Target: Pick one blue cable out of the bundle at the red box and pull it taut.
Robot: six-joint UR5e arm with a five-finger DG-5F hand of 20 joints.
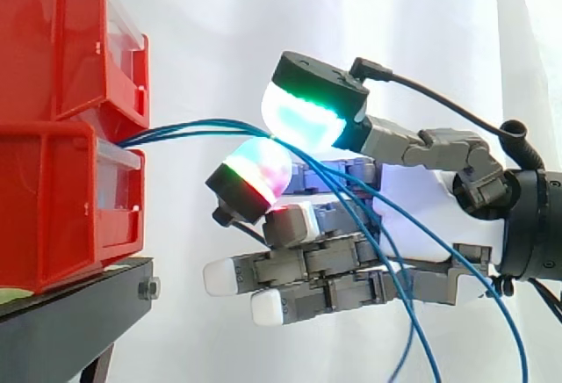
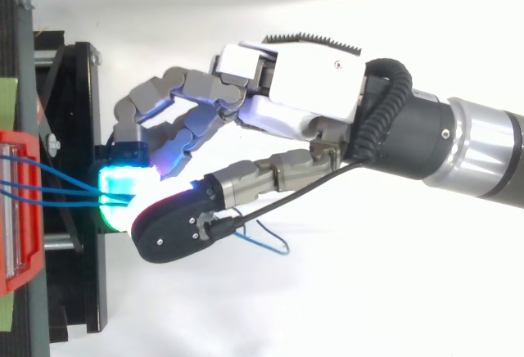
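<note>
Several thin blue cables (image 1: pixel 189 128) come out between the two stacked red boxes (image 1: pixel 53 198) and run right to my hand (image 1: pixel 413 216). The thumb's green-cyan pad (image 1: pixel 303 115) and a finger's red-magenta pad (image 1: pixel 259 168) close together on the cables just right of the box. From that pinch the cables fall over my palm and hang down to the lower right (image 1: pixel 413 313). From above, the cables (image 2: pixel 57 185) leave the red box (image 2: pixel 16 210) and vanish between the glowing pads of my hand (image 2: pixel 311 87). A loose cable end (image 2: pixel 274 246) curls below the thumb. The other fingers are bent.
The boxes rest on a black stand (image 1: pixel 79 313) whose edge (image 2: pixel 74 128) lies just left of my fingertips. A white curtain hangs behind.
</note>
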